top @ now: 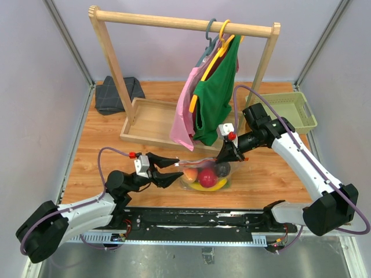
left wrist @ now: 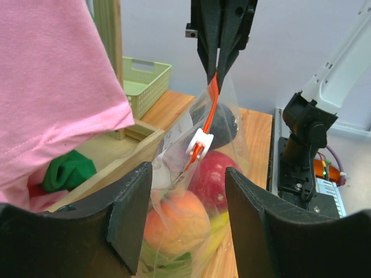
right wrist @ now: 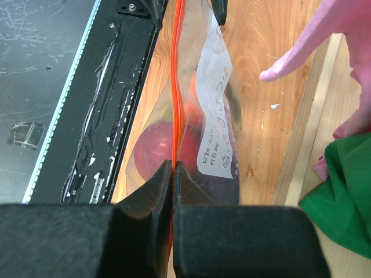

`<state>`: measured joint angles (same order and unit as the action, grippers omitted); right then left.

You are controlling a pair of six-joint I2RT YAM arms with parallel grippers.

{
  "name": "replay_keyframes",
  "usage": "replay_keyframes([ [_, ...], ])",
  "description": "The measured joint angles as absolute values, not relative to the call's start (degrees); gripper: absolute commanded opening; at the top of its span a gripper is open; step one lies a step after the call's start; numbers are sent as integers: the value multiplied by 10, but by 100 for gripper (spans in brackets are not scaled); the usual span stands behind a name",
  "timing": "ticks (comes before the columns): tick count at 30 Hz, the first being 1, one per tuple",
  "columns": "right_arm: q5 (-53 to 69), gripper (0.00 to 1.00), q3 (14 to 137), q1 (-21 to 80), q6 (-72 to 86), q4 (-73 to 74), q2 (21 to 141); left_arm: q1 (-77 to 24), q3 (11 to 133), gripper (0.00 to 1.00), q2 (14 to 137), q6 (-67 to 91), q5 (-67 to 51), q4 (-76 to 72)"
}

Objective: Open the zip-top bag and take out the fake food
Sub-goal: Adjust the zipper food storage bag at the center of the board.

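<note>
The clear zip-top bag [top: 207, 174] stands on the table near the front edge, with red, peach, yellow, green and dark purple fake food [top: 207, 177] inside. My right gripper [top: 225, 157] is shut on the bag's orange-red zip strip [right wrist: 175, 110] at its right end and holds it up. In the left wrist view the white slider [left wrist: 199, 142] sits on the strip [left wrist: 210, 119], under the right gripper's fingers [left wrist: 221, 40]. My left gripper [top: 175, 172] is open, its jaws on either side of the bag's left end [left wrist: 179, 214], with the peach [left wrist: 175, 223] beyond their tips.
A wooden rack [top: 185, 26] with pink [top: 186, 110] and green [top: 214, 98] garments on hangers stands behind the bag, on a wooden tray [top: 152, 123]. A green basket [top: 288, 111] is at the back right, a dark folded cloth [top: 116, 94] at the back left.
</note>
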<state>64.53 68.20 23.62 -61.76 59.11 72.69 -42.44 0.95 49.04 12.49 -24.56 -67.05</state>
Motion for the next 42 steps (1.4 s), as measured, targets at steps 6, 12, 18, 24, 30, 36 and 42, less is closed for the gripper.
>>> replay_keyframes([
  [6,648,1,682,236,-618,596,727,-424,10,54,492,126,-255,-695],
  [12,648,1,682,236,-618,599,727,-424,10,28,493,119,-258,-695],
  [18,648,2,682,236,-618,599,727,-423,10,22,506,111,-262,-703],
  [24,648,3,682,236,-618,599,727,-422,16,17,526,109,-262,-707],
  [30,648,14,682,236,-618,599,727,-422,18,1,532,115,-262,-714],
  [36,650,36,688,236,-616,599,727,-422,22,0,533,125,-263,-715],
  [42,645,45,708,242,-593,580,727,-422,35,0,533,140,-262,-702],
])
